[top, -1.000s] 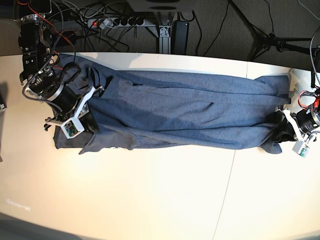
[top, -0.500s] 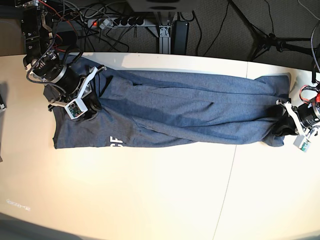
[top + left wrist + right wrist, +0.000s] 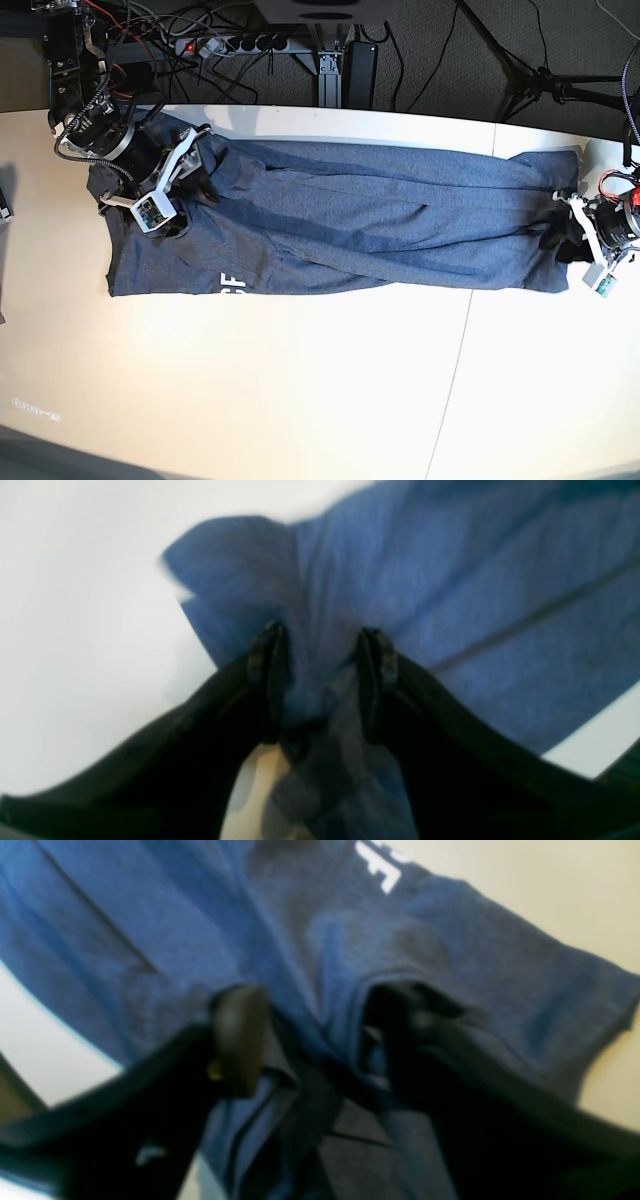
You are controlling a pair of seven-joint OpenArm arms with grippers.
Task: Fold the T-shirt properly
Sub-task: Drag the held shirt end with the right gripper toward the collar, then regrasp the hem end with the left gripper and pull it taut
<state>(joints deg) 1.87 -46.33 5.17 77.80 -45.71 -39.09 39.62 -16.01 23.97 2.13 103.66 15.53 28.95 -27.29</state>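
Note:
The blue-grey T-shirt (image 3: 380, 230) lies stretched lengthwise across the white table (image 3: 300, 400), folded along its length. White letters (image 3: 230, 283) show near its front left edge. My right gripper (image 3: 190, 190) is at the shirt's left end. In the right wrist view its fingers (image 3: 240, 1040) are opening around a bunched fold of the shirt (image 3: 450, 940). My left gripper (image 3: 555, 238) is at the shirt's right end. In the left wrist view its fingers (image 3: 270, 680) are opening over a gathered bunch of the shirt (image 3: 450, 580). Both wrist views are blurred.
A power strip (image 3: 230, 43) with cables and a black stand (image 3: 335, 60) lie behind the table's back edge. Tripod legs (image 3: 540, 75) stand at the back right. A seam (image 3: 455, 370) runs across the table. A dark object (image 3: 4, 200) sits at the left edge.
My right gripper moved toward the back edge with the shirt's left end, uncovering the white letters. My left gripper shifted slightly back, pulling the right end with it.

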